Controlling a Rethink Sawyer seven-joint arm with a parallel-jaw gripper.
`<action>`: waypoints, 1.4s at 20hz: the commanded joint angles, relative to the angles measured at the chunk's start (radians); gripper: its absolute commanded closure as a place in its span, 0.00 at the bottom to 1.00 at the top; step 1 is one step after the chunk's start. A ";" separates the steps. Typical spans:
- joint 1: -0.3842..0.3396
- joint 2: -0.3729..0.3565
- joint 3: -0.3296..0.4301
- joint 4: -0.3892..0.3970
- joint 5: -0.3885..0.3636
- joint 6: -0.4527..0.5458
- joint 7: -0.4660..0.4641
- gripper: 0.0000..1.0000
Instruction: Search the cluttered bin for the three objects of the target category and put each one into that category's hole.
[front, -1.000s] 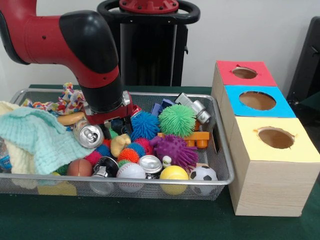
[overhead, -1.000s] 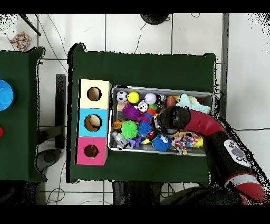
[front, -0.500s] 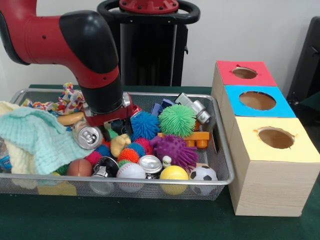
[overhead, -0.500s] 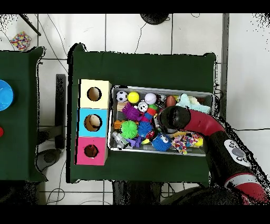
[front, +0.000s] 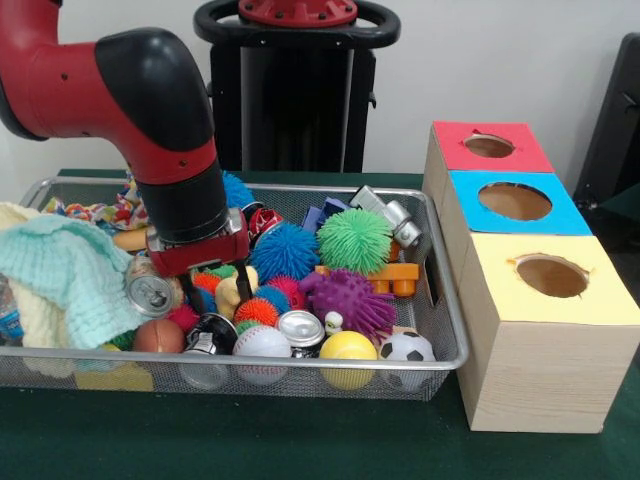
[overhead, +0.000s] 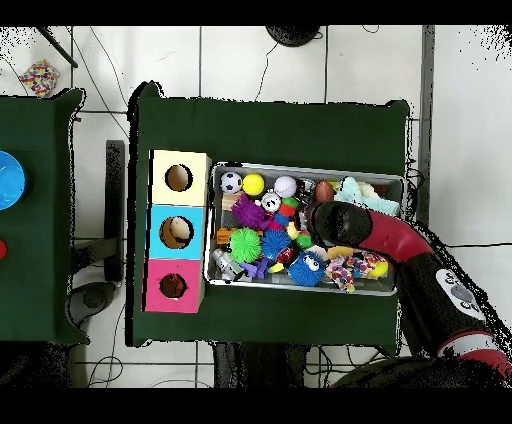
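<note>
Front view: the gripper (front: 215, 283) is down in the clutter at centre left of the bin (front: 445, 330), beside a can (front: 150, 292); whether it grips anything I cannot tell. The target category is unclear; balls (front: 348, 346) line the bottom rim. Lifting should not drag the cloth (front: 60, 270) out. Overhead view: the arm (overhead: 375, 232) covers the bin's right part; the holes (overhead: 176, 231) sit left of it.

Arm (overhead: 400, 245) reaching over bin (overhead: 304, 288) on green desk (overhead: 270, 130); three-hole box (overhead: 179, 233) sitting just beside bin.
</note>
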 joint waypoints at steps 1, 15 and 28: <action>-0.017 0.058 0.041 0.010 0.016 -0.012 0.072 0.00; 0.019 0.073 -0.033 0.020 0.086 0.152 0.122 0.00; 0.031 0.063 -0.050 0.031 0.087 0.148 0.120 0.00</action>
